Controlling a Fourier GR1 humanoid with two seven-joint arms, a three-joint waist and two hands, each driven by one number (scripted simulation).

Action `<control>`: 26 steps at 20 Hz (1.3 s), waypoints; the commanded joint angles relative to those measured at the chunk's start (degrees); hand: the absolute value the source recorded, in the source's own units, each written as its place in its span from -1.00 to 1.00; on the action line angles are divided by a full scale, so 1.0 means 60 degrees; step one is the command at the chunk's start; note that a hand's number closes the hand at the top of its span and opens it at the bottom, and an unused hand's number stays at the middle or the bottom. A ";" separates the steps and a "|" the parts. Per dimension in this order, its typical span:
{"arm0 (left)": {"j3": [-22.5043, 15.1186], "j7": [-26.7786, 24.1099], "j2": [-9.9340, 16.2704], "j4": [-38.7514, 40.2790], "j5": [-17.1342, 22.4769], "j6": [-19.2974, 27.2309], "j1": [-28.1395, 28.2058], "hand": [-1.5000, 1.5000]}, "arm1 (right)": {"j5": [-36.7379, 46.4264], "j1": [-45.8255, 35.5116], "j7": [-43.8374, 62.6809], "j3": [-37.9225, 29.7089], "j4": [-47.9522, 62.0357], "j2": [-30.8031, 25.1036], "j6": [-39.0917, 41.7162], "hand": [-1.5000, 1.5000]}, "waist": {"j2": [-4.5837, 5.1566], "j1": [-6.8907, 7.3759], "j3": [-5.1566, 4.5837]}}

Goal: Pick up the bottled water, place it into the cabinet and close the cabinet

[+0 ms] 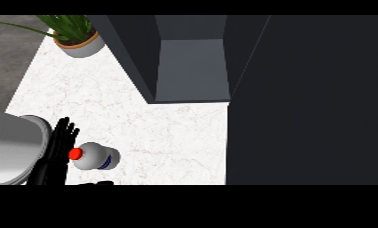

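At lower left, the black left robot hand (pixel 57 147) stands open, fingers straight, beside the white red-capped water bottle (pixel 96 156) on the white marbled desk (pixel 162 132). It should curl around the bottle's body before lifting toward the open dark cabinet (pixel 190 67) at upper centre.

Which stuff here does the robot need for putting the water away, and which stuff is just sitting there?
For the job:
- bottled water, red cap, on the counter
- cabinet, open
- cabinet door, open
- left hand, fingers straight, beside the bottle

Just sitting there:
- potted plant, at the far left of the counter
- white counter
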 commanded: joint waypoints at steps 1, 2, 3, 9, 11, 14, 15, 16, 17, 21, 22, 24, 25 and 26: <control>0.0153 -0.0720 -0.0159 0.1286 -0.0016 -0.0272 -0.0333 -1.00 | -0.2146 0.0545 0.0930 -0.0570 -0.1985 -0.0325 -0.0227 -1.00 | 0.0003 0.0029 -0.0005; -0.0066 -0.0501 -0.0318 0.1271 -0.0091 -0.0196 -0.0384 -1.00 | -0.1953 0.0531 0.0947 -0.0353 -0.2065 -0.0224 -0.0270 -1.00 | 0.0003 0.0046 -0.0001; 0.0432 -0.0486 -0.0041 0.1615 0.0078 -0.0210 -0.0653 -1.00 | -0.2248 0.1185 0.0827 -0.0485 -0.2256 -0.0260 -0.0015 -1.00 | -0.0018 -0.0114 -0.0007; 0.0876 -0.2346 -0.0400 0.3931 0.0149 -0.0696 -0.1117 -1.00 | -0.1822 0.1335 0.0389 -0.0156 -0.1902 -0.0060 0.0159 -1.00 | 0.0005 0.0007 -0.0013; 0.0541 -0.2277 -0.0811 0.3781 0.0100 -0.0637 -0.1219 -1.00 | -0.1796 0.1317 0.0334 -0.0176 -0.2155 0.0006 -0.0049 -1.00 | 0.0002 0.0031 -0.0007; 0.0737 -0.2811 -0.0961 0.4526 0.0516 -0.1301 -0.1529 -1.00 | -0.2143 0.1391 0.0114 -0.0624 -0.1856 -0.0316 0.0150 -1.00 | 0.0003 0.0038 -0.0007; 0.1052 -0.3038 -0.0522 0.4666 0.0763 -0.1842 -0.1444 -1.00 | -0.1906 0.1363 0.0198 -0.0378 -0.1938 -0.0210 0.0060 -1.00 | 0.0005 0.0093 -0.0006; 0.0809 -0.3097 -0.0851 0.5004 0.0667 -0.1860 -0.1691 -1.00 | -0.1986 0.1688 0.0009 -0.0450 -0.2138 -0.0237 0.0232 -1.00 | -0.0004 -0.0035 -0.0015; 0.0909 -0.3583 -0.0765 0.5397 0.0757 -0.2310 -0.1706 -1.00 | -0.1980 0.1487 -0.0023 -0.0350 -0.1701 -0.0199 0.0202 -1.00 | 0.0009 0.0042 -0.0011; 0.0925 -0.3719 -0.0634 0.5921 0.0770 -0.2825 -0.2097 -1.00 | -0.2002 0.1676 -0.0113 -0.0377 -0.1927 -0.0164 0.0133 -1.00 | 0.0010 0.0054 -0.0005; 0.1053 -0.4443 -0.0812 0.6779 0.0557 -0.2671 -0.2440 -1.00 | -0.1792 0.1704 -0.0266 -0.0359 -0.1891 -0.0168 0.0254 -1.00 | 0.0018 0.0004 -0.0013; 0.0940 -0.3917 -0.1080 0.6138 0.0925 -0.2864 -0.2336 1.00 | -0.2560 0.1769 -0.0264 -0.1109 -0.1703 -0.0769 0.0505 -1.00 | -0.0004 0.0058 0.0003; 0.1318 -0.4339 -0.0759 0.6818 0.1295 -0.3635 -0.2362 1.00 | -0.2465 0.1877 -0.0377 -0.1002 -0.1748 -0.0593 0.0402 -1.00 | 0.0005 0.0013 -0.0012; 0.1235 -0.4524 -0.1160 0.6949 0.1200 -0.3358 -0.2553 1.00 | -0.2108 0.1906 -0.0292 -0.0567 -0.1982 -0.0324 0.0212 -1.00 | 0.0011 0.0019 -0.0014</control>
